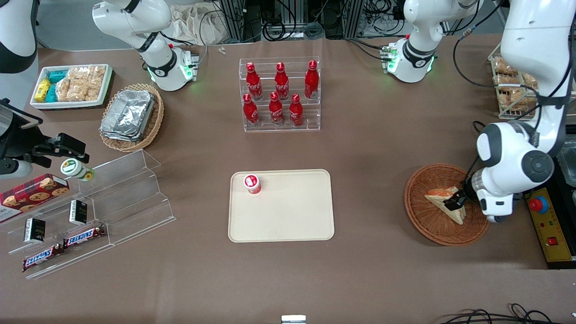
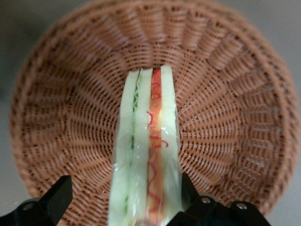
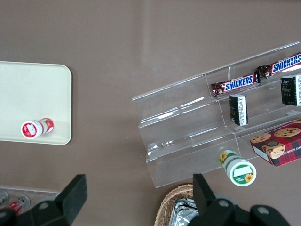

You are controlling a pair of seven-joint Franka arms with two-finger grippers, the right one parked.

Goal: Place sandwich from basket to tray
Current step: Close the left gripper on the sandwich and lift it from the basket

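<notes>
Gripper (image 1: 455,203) of the left arm sits low in the round wicker basket (image 1: 423,220), its fingers (image 2: 54,200) spread to either side of the sandwich (image 2: 148,155); one pad seems to touch the wrap, the other stands apart. That wedge lies in the basket toward the working arm's end of the brown bench (image 1: 382,148). Mid-bench, the cream tray (image 1: 292,220) carries a small red cup (image 1: 252,183). The arm bends sharply down over the basket, with cables along the bench's edge.
</notes>
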